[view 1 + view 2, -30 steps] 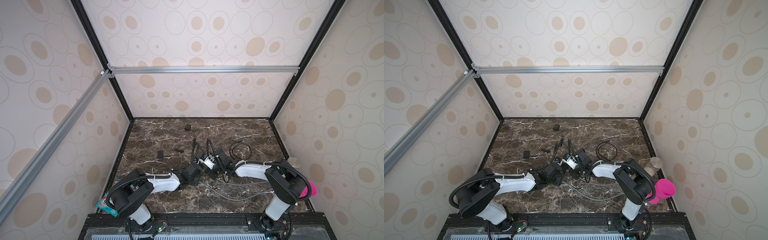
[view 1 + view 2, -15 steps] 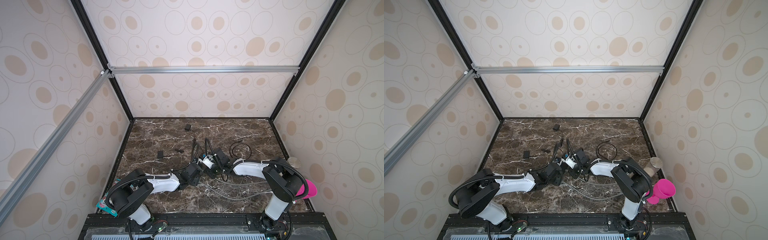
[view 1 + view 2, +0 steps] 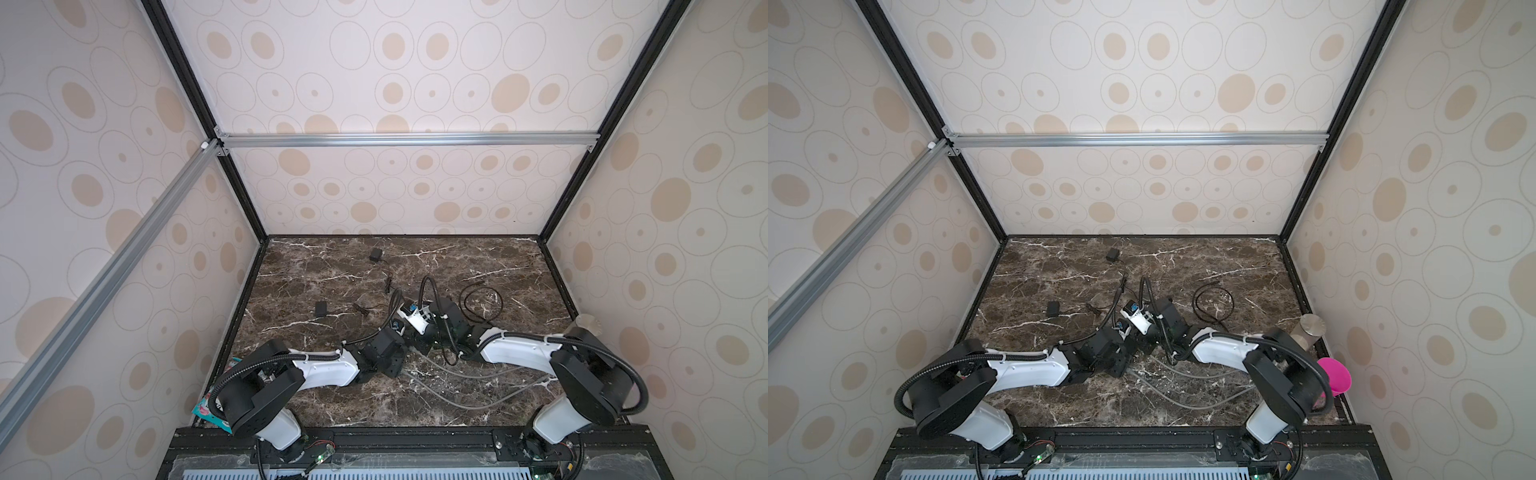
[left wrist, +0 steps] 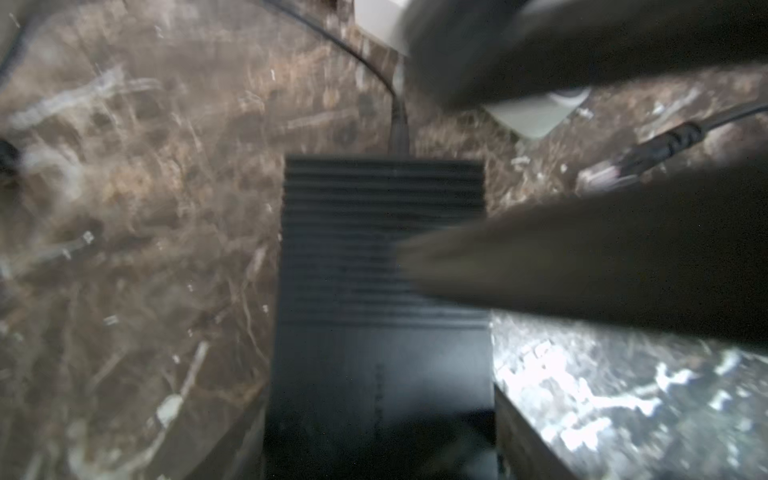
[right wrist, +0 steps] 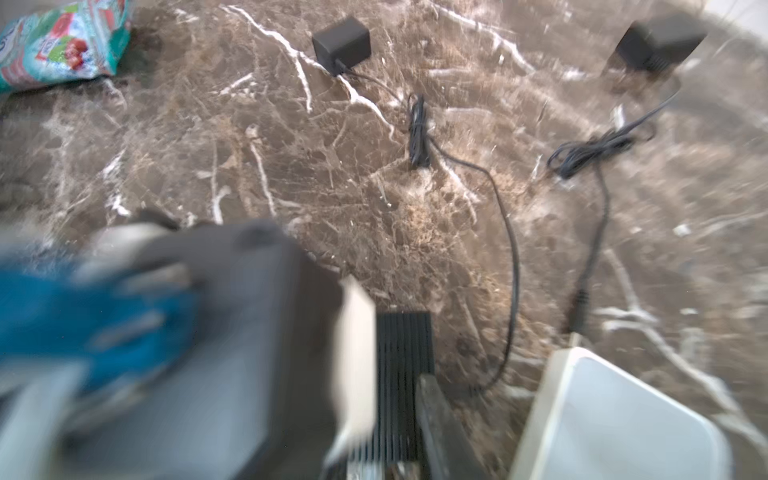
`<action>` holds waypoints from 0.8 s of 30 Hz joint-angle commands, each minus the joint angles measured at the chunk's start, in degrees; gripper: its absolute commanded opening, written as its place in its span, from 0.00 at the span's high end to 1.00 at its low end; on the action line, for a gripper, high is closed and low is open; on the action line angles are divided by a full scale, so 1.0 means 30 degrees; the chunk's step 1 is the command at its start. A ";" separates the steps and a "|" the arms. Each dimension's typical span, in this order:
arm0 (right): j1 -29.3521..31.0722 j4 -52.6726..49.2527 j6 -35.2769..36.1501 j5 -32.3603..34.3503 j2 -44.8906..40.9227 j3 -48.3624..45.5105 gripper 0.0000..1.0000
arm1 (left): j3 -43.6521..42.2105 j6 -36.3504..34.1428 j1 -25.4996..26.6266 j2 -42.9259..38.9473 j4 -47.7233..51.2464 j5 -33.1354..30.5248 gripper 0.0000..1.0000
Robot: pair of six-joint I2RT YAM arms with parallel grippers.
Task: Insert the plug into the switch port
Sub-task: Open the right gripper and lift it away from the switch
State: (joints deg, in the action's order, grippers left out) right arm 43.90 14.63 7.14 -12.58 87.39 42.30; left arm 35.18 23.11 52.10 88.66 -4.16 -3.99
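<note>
In the left wrist view the switch (image 4: 382, 232) is a black ribbed box running back between the jaws of my left gripper (image 4: 382, 415), which is shut on its sides. A black plug (image 4: 398, 133) butts into the switch's far end, and its thin cable trails away. My right gripper's two dark fingers (image 4: 582, 266) hang over the switch, spread apart and holding nothing. In the right wrist view my right gripper (image 5: 390, 415) shows the ribbed switch (image 5: 403, 353) below it. In both top views the grippers meet mid-table (image 3: 411, 334) (image 3: 1136, 332), hiding the switch.
A second plug (image 4: 615, 170) with a metal tip lies loose beside a white box (image 5: 623, 424). Two black adapters (image 3: 376, 254) (image 3: 320, 307), a coiled black cable (image 3: 482, 301) and grey cables (image 3: 457, 399) are on the marble. A snack packet (image 3: 208, 409) lies front left, a pink cup (image 3: 1333, 376) front right.
My right gripper's jaws have parted, and it has risen a little. The left arm and the switch have stayed put.
</note>
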 commanded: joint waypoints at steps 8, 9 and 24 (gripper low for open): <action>0.0136 -0.4999 -0.4212 0.5576 -0.6523 -0.1895 0.70 | 0.1543 -0.0212 -0.1098 0.1773 0.5159 -0.0068 0.44; 0.0137 -0.5522 -0.4694 0.5740 -0.7038 -0.2011 0.70 | 0.1955 -0.0163 -0.1409 0.2140 0.5653 -0.0620 0.39; 0.0151 -0.8936 -0.6773 0.7457 -1.0594 -0.2943 0.64 | 0.5388 0.0399 -0.4241 0.1561 1.3136 -0.5397 0.31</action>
State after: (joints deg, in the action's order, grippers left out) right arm 44.18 -9.37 -11.44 7.75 56.80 33.41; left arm 49.82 24.18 39.94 94.11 22.72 -16.21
